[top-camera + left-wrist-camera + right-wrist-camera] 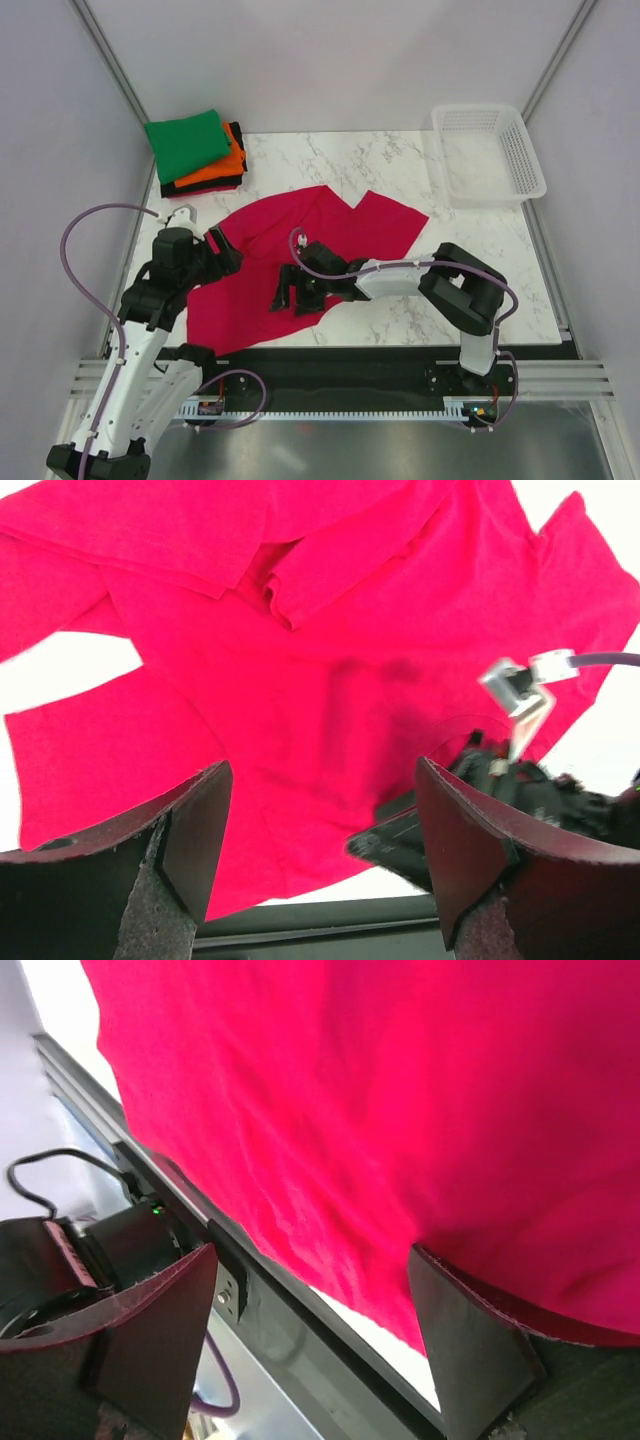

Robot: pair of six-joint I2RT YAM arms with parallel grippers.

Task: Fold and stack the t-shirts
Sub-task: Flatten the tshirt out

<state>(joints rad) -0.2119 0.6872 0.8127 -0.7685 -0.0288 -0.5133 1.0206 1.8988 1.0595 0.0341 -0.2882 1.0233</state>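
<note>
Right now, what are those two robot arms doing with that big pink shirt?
They are folding laundry. The crimson-pink t-shirt lies spread out and rumpled on the marble table, not folded yet. The left gripper hangs open over its left side, and the right gripper is open, low at its near edge. Neither grips the cloth. A folded stack, green on orange on black, sits at the far left corner.
</note>
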